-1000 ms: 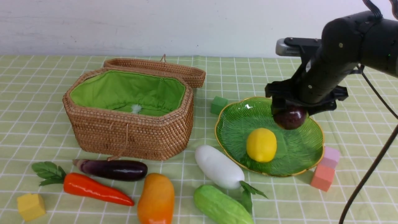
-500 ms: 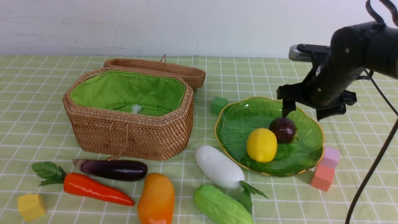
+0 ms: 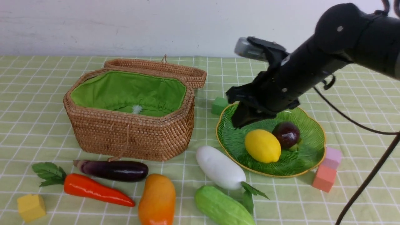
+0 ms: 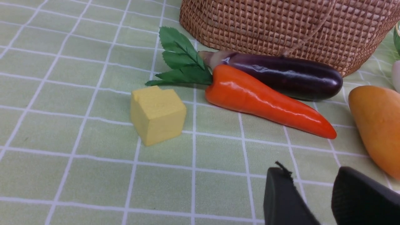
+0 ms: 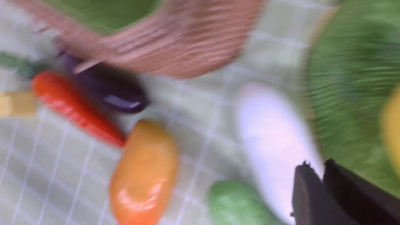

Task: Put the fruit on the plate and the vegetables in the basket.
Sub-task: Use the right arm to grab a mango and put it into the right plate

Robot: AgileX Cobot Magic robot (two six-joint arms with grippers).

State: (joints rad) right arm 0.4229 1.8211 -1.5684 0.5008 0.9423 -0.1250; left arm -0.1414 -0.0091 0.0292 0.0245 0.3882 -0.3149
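Note:
On the green plate (image 3: 301, 160) lie the yellow lemon (image 3: 262, 146) and the dark purple fruit (image 3: 286, 134), touching. My right gripper (image 3: 239, 121) hangs over the plate's left side, shut and empty; the right wrist view is blurred. The open basket (image 3: 131, 134) stands at left. In front of it lie the eggplant (image 3: 114, 170), carrot (image 3: 93, 189), mango (image 3: 157, 200), white radish (image 3: 220, 167) and cucumber (image 3: 223, 206). My left gripper (image 4: 307, 172) shows only in its wrist view, open and empty above the cloth, near the mango (image 4: 378, 125) and carrot (image 4: 265, 101).
Foam cubes sit about: green (image 3: 219, 105) behind the plate, pink (image 3: 332, 156) and salmon (image 3: 324, 177) at its right, yellow (image 3: 30, 206) at front left. The basket lid (image 3: 156, 67) lies back behind the basket. A black cable (image 3: 368, 178) hangs at right.
The purple fruit left the right gripper and came to rest on the plate beside the lemon. The right arm then swung left over the plate and its jaws closed.

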